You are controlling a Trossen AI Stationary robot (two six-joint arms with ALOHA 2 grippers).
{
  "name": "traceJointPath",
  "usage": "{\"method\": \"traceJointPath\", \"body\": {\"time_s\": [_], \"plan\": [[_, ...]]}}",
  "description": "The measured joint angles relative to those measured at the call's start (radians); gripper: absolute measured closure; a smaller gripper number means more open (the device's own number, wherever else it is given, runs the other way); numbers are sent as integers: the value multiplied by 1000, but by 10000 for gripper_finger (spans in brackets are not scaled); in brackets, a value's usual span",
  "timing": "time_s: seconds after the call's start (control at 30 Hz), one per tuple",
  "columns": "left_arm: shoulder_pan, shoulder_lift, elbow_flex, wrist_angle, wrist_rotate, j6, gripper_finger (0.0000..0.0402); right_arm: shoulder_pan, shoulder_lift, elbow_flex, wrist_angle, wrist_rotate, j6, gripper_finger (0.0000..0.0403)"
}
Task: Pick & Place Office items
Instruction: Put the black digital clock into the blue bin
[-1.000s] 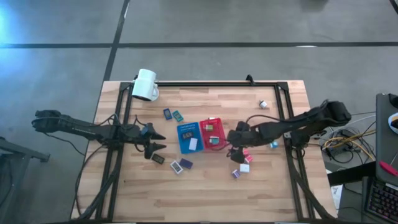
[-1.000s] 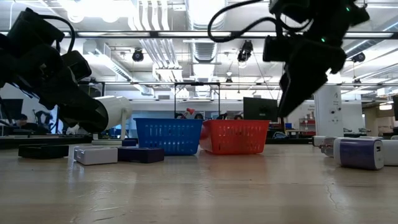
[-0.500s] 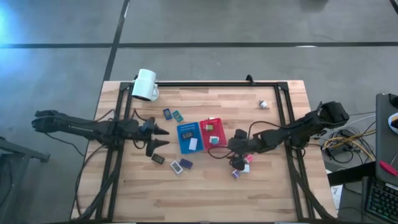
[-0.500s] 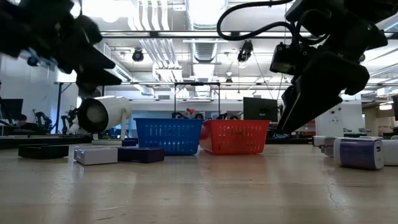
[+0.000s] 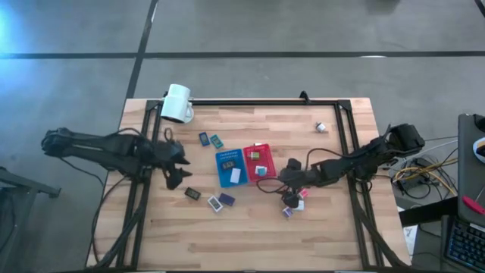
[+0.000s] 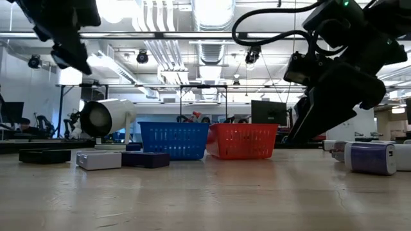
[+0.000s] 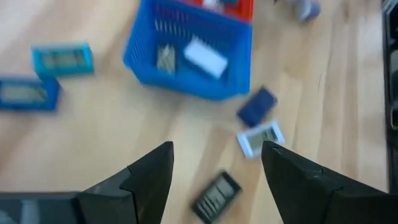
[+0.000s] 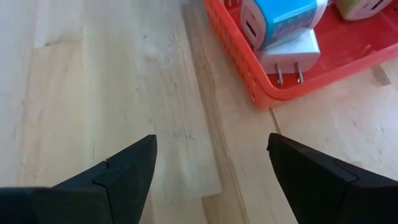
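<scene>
My left gripper [image 5: 183, 167] hangs open and empty above the table, left of the blue tray [image 5: 229, 167]. Below it lie a black piece [image 7: 216, 193], a white piece [image 7: 260, 138] and a dark blue piece [image 7: 257, 106]. A blue piece [image 5: 204, 139] and a teal piece [image 5: 217, 141] lie farther back. My right gripper [image 5: 284, 184] is open and empty, low over bare wood by the near right corner of the red tray [image 8: 236, 68]. The tray holds a teal and white plug piece [image 8: 283, 25]. Pink [image 5: 301, 193], white [image 5: 298, 205] and purple [image 5: 287, 212] pieces lie on the table beside it.
A big white mug [image 5: 177, 103] lies on its side at the far left. A small white piece [image 5: 321, 127] lies alone at the far right. A black frame [image 5: 265, 101] rims the table's back and sides. Bare wood stretches along the near edge.
My left gripper has risen well above the table and drawn back a little toward the left edge. My right gripper has come down and shifted slightly toward the near edge, beside the red tray. No piece has moved.
</scene>
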Motion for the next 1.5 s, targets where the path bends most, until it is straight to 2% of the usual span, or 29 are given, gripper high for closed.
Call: {"method": "traceJointPath", "body": {"time_s": [0.27,0.5,0.63,1.1,1.5], "plan": [[-124,190,12,-20,82,-101,152,-1,0,-4,24,4,-9,106],[-155,320,84,-100,116,-91,152,-1,0,2,29,7,-19,106],[-155,380,97,-174,127,-41,152,-1,0,1,32,7,-19,106],[-155,624,79,-175,135,208,152,-1,0,1,44,7,-19,106],[-146,654,107,-168,67,294,152,-1,0,2,51,7,-19,106]]}}
